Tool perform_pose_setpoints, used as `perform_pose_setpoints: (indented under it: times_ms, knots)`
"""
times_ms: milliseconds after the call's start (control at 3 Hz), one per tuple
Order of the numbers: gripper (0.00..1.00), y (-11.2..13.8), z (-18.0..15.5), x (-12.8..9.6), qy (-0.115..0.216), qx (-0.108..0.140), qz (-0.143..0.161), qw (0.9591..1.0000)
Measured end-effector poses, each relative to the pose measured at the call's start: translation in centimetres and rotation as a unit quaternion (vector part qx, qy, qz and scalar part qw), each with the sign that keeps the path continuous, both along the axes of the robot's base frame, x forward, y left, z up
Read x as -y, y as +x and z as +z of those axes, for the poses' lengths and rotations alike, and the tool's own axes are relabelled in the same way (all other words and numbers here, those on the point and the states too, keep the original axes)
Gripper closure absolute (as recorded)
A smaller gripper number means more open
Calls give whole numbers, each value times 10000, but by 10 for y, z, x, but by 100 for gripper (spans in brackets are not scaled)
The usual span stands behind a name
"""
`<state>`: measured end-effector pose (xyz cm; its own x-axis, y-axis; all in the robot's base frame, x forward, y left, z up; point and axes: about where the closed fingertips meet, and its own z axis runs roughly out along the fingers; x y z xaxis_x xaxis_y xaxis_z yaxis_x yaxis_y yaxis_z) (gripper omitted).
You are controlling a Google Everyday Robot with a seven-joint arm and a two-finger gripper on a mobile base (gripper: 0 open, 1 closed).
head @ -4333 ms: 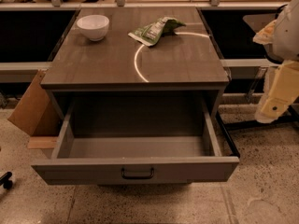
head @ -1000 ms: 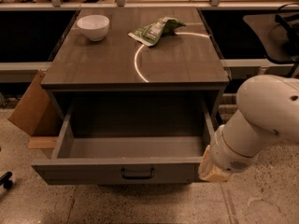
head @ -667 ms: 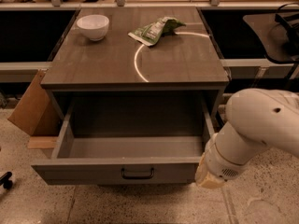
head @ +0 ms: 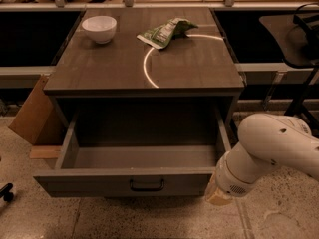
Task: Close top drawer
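The top drawer (head: 79, 182) of the grey cabinet is pulled far out, and its inside looks empty. Its flat front panel faces me, with a dark bar handle (head: 147, 184) at the centre. My white arm (head: 271, 148) comes in from the right and bends down toward the drawer front's right end. My gripper (head: 218, 195) is at the arm's tan tip, right beside the front panel's right corner. I cannot tell whether it touches the panel. No lower drawers show.
On the cabinet top (head: 99, 68) lie a white bowl (head: 99, 29) and a crumpled green bag (head: 166, 32). A cardboard box (head: 34, 111) leans at the cabinet's left side. A dark stand (head: 294, 31) is at the right. A black caster (head: 6, 192) sits on the speckled floor at the left.
My arm has swung in from the right edge, then moved down and left to the drawer front's right corner. The drawer stays equally open.
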<state>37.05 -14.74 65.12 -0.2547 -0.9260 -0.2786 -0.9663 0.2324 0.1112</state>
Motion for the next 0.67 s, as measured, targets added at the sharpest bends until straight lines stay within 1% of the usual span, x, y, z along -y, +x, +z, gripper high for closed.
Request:
perform_pose_setpoints:
  times_ms: [333, 667]
  knots:
    - [100, 2, -1, -1, -59, 30, 3, 10000]
    - [100, 22, -10, -5, -75, 157, -46, 9998]
